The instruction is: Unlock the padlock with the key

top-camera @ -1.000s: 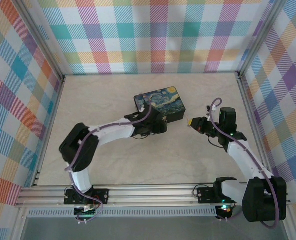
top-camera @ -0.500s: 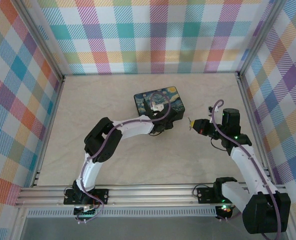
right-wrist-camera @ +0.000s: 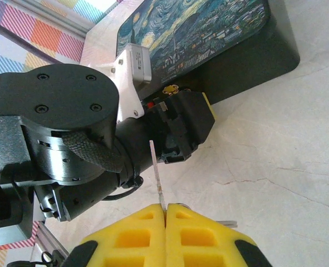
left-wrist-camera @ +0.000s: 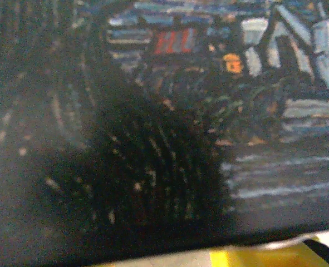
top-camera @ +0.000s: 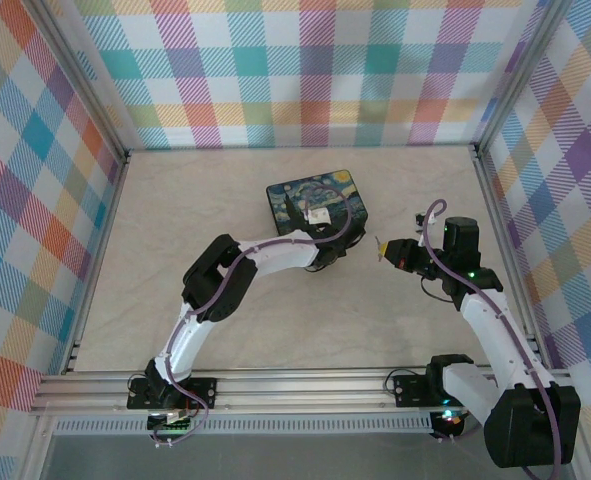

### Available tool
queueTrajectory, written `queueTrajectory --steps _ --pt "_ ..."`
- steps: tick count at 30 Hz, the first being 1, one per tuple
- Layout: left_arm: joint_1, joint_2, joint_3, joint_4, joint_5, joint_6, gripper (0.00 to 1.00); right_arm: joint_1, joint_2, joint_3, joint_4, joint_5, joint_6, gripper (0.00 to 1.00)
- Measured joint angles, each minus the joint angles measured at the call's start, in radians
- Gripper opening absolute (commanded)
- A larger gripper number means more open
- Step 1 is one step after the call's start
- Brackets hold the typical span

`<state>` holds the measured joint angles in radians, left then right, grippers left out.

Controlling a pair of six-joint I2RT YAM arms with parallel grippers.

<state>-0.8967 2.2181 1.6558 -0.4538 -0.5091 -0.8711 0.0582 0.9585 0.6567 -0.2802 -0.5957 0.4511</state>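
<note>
Progress: partway, judged from the layout. Had the key [right-wrist-camera: 155, 167] clamped between the closed yellow fingers of the right gripper [right-wrist-camera: 165, 214], blade out, off the near right corner of the box [right-wrist-camera: 209, 33] and aimed toward it. Had the left gripper [top-camera: 325, 252] against the near side of the box; could not tell whether clenched or released. Could not make out the padlock, probably hidden at the near side of the box behind that gripper. Left to do: steadying the padlock, inserting the key, turning it.

Blurred painted box [left-wrist-camera: 220, 83] close up, yellow gripper fingertip [left-wrist-camera: 259, 260] below
</note>
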Motion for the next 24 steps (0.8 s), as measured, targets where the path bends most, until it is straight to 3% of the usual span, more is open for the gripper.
queueTrajectory --steps 3,6,13,16,24 --pt "0.000 0.000 0.000 -0.014 -0.018 0.007 0.39 0.000 0.000 0.000 0.001 -0.007 0.000 0.00" --pt "0.000 0.001 0.003 -0.020 -0.032 0.026 0.18 0.000 0.000 0.000 0.001 -0.012 0.001 0.00" --pt "-0.003 0.003 0.010 -0.055 -0.040 0.059 0.16 0.000 0.000 0.000 -0.013 -0.015 0.000 0.00" --pt "-0.003 0.001 0.010 -0.097 -0.034 0.079 0.23 0.000 0.000 0.000 -0.025 -0.018 0.000 0.00" --pt "0.009 -0.143 -0.017 -0.195 0.002 0.141 0.61 0.000 -0.005 -0.018 -0.028 0.004 0.020 0.00"
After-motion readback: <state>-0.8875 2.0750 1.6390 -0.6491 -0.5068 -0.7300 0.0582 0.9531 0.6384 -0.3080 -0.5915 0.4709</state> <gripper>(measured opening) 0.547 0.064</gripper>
